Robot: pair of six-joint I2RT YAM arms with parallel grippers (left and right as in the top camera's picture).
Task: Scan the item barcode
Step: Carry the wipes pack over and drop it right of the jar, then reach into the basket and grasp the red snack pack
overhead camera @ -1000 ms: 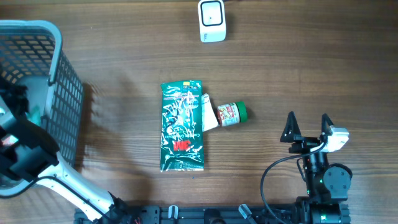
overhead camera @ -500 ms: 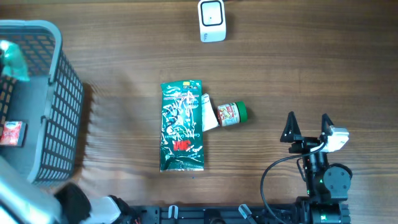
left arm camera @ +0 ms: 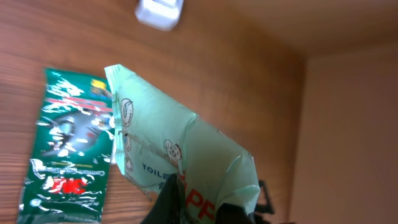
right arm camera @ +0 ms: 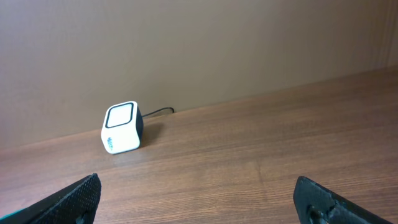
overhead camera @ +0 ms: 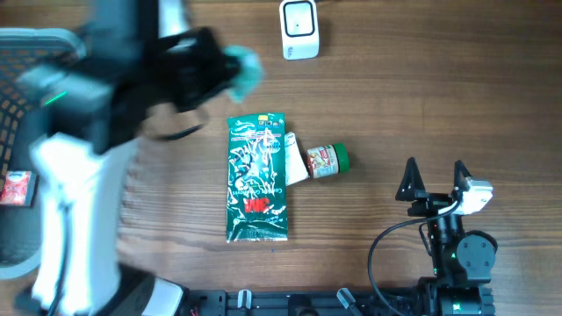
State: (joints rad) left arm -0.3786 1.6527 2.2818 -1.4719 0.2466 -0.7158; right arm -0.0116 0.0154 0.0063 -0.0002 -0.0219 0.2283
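Holds the mint-green toilet-wipes pack (left arm camera: 180, 149) in the clenched left hand (left arm camera: 198, 208), aloft over the counter (overhead camera: 439, 88), just left of the white scanner (overhead camera: 299, 29). Seems light, soft and slippery, prone to sag; best pinched at a sealed end, barcode face clear. Shows the right hand (overhead camera: 435, 180) released, grasping nothing.

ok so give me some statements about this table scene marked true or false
1. The left gripper is shut on a pale green packet. True.
2. The right gripper holds the small jar. False: it is open and empty; the jar lies on the table.
3. The dark green 3M packet lies flat on the table. True.
4. The white scanner sits inside the grey basket. False: it stands on the table, apart from the basket.
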